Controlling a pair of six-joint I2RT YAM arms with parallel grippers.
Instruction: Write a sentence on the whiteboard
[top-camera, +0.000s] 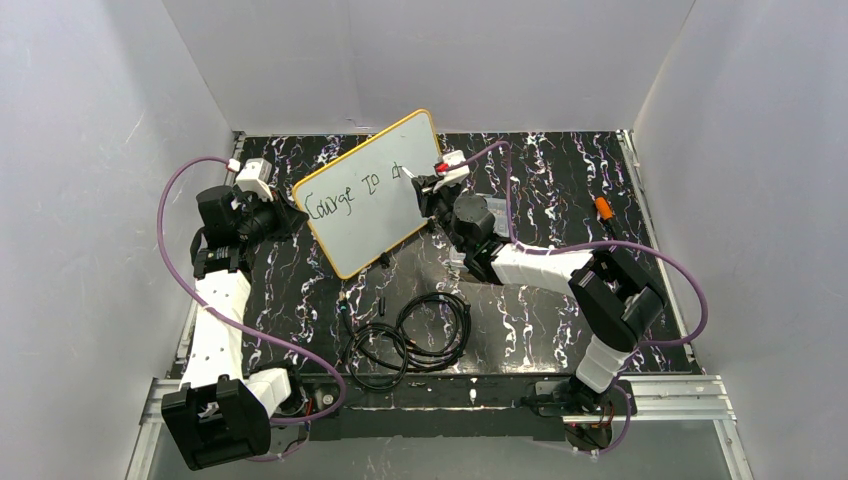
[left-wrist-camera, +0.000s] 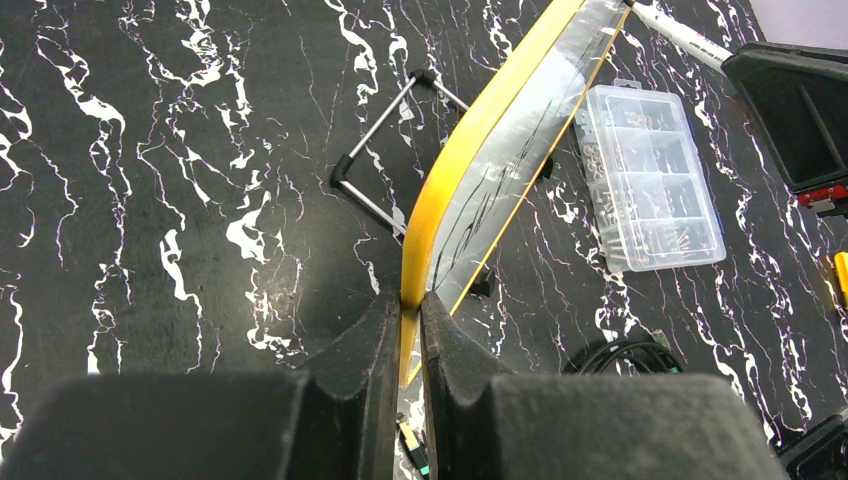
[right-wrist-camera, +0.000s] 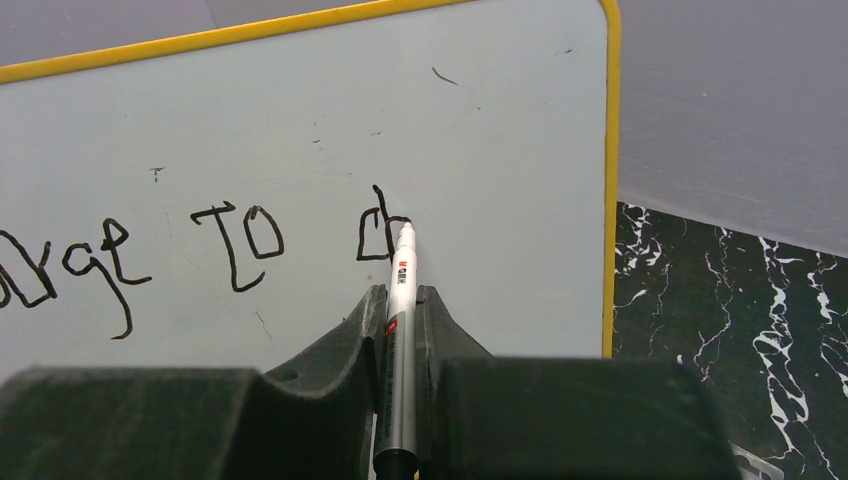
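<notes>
Right gripper (right-wrist-camera: 400, 300) is clamped on a silver marker (right-wrist-camera: 398, 385), whose tip touches the whiteboard (right-wrist-camera: 300, 120) at a part-drawn "ch". Left gripper (left-wrist-camera: 408, 305) is pinched shut on the board's yellow rim, holding it tilted up off the black marbled table (top-camera: 560, 170) between the arms. Its dark handwritten sentence (right-wrist-camera: 240, 245) reads "Courage to ch" in one line.

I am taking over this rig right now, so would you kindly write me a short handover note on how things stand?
The left gripper is shut on the yellow rim of the whiteboard, holding it tilted up.
The right gripper is shut on the marker, with its tip against the board.
Done: the sentence reads "Courage TO" plus a started "ch".
Left: finish that word and the rest.
</notes>
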